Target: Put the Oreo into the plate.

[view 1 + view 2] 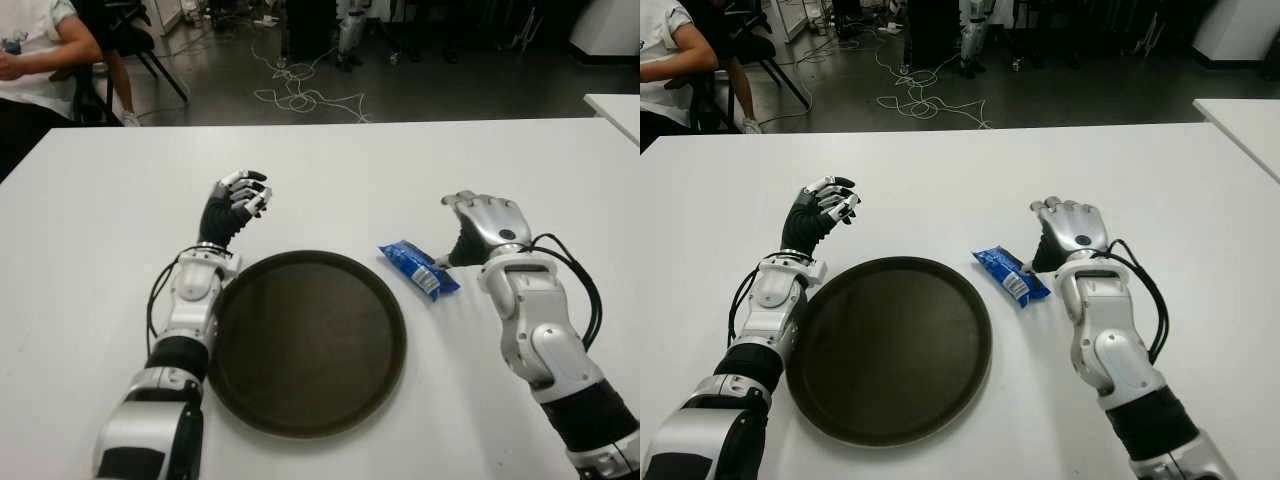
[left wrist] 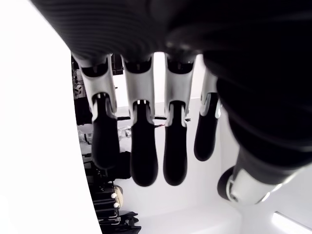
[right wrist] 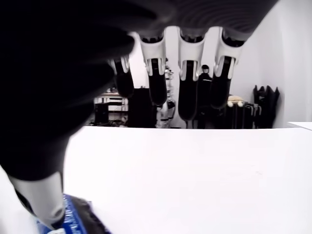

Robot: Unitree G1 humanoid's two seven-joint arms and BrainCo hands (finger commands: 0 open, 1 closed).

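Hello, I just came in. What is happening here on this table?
A humanoid robot is working at a white table. Its right hand is open beside a blue Oreo pack, thumb close to it, but not holding it. The pack lies on the table, just right of the dark round plate, which holds nothing. The left hand is open too, at the plate's left. A person sits in the background.

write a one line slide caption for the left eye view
Right hand open beside the Oreo pack on the table, plate empty, left hand idle beyond its rim.
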